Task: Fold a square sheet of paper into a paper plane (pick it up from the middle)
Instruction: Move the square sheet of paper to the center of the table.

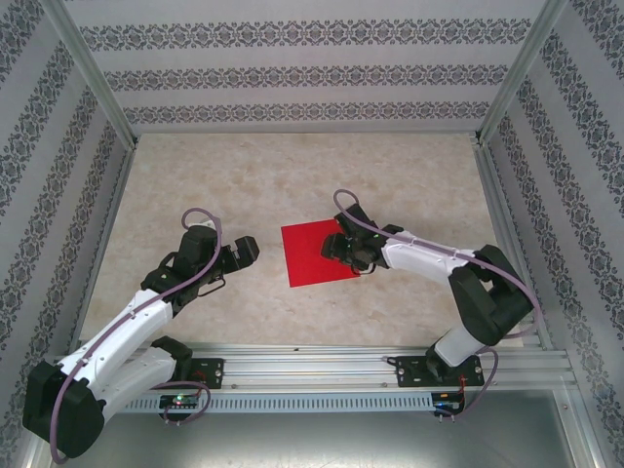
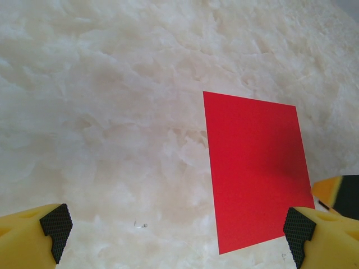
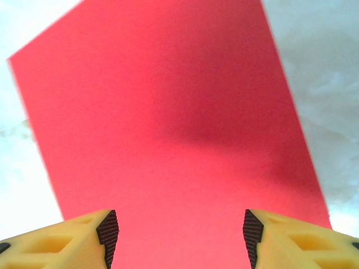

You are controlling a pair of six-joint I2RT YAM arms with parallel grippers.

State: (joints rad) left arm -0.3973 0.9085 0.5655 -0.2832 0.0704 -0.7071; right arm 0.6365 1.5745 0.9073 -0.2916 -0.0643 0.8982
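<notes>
Red paper, plain and bright, is what everything here turns on. The square sheet of paper [image 1: 314, 255] lies flat on the pale marbled tabletop [image 1: 292, 166], near its middle and between the two arms, turned a little askew to the tabletop's edges. We see no crease, curl or lifted corner on it. Its edges run straight and its corners are sharp, so we judge that no fold has been made and the paper plane is yet to begin.

The right pincer [image 1: 341, 248] reaches in from the sheet's right side and hangs over that edge. Its yellow fingers with black ribbed pads [image 3: 108, 231] are spread apart, with red paper showing across the whole gap between them. It is released, grasping nothing. We take this stance as a lining-up for the pick from the middle that the task asks for, the jaws straddling the paper so that closing could pinch up a ridge. A soft dark shadow lies on the sheet ahead of the pads. Whether the fingertips touch the paper we cannot tell from the wrist view.

The left pincer [image 1: 242, 252] sits just off the sheet's left edge, apart from it, jaws fully wide and empty. We read it as placed ready to pin or take the sheet once lifted, while leaving the right arm room.
</notes>
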